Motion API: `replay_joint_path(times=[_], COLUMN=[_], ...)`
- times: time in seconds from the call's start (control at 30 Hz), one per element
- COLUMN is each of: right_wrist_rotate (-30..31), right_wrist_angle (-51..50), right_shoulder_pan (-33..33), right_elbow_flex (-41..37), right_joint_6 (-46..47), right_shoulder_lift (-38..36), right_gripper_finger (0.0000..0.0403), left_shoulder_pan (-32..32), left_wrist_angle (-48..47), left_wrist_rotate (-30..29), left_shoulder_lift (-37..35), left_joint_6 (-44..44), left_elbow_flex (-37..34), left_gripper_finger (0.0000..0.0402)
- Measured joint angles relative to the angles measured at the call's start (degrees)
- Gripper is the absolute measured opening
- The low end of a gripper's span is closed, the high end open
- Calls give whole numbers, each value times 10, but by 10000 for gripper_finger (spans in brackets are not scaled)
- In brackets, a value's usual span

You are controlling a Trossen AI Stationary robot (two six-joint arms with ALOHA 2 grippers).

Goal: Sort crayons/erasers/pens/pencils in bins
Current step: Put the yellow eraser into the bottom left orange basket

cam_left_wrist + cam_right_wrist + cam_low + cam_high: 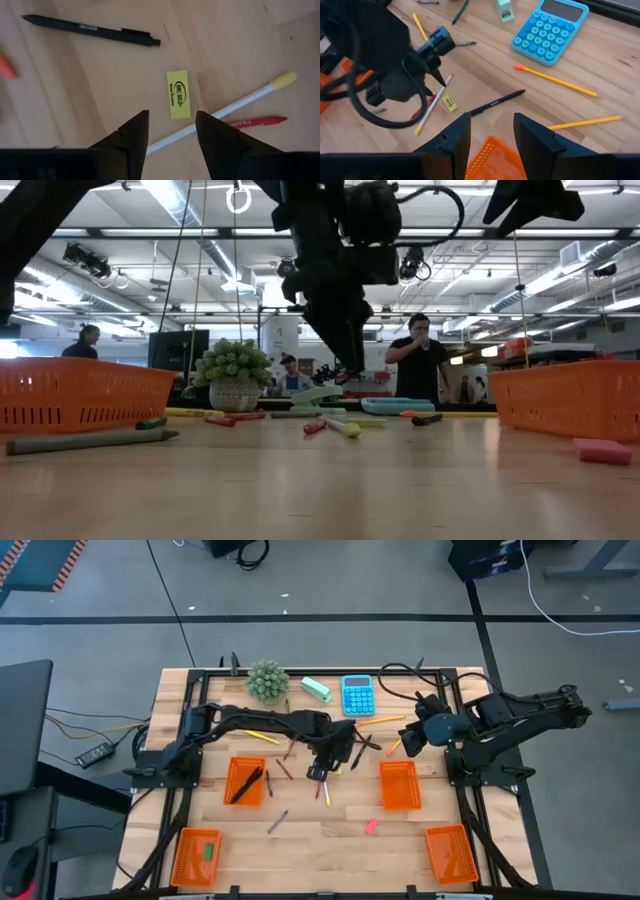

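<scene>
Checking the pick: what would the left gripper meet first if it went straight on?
Probably the yellow eraser, lying between the open fingers' line, beside the white pencil; depth is unclear.

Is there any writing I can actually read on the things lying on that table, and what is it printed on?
"ONE GOLD" on the yellow eraser; the smaller line under it is too small to read.
"SCUBE", or close to it, on the black pen; blurred, so not certain.
"CRAY...", cut off behind the white pencil, on the red crayon.
The blue calculator has key markings too small to read.
</scene>
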Motion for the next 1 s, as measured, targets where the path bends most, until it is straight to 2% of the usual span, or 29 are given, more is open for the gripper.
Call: replay_joint_path(times=[0.27, 0.5, 0.67, 1.0], right_wrist_rotate=[-11, -65, -92, -96], right_wrist_angle=[-12, -55, -74, -88], right_shoulder_pan=[0, 0, 0, 0], right_elbow_flex=[0, 0, 0, 0], right_joint_6=[-23, -59, -87, -114], right_shoulder_lift=[0, -2, -7, -20], right_gripper_finger=[154, 154, 154, 154], left_shoulder_pan=[0, -2, -4, -10], left_wrist_angle=[11, 66, 93, 105], left_wrist_rotate=[3, 5, 5, 7], left_shoulder_lift=[21, 39, 44, 58], left_joint_6=[-20, -47, -99, -100], left_elbow_flex=[-2, -1, -1, 0], left_gripper_finger=[174, 174, 176, 173])
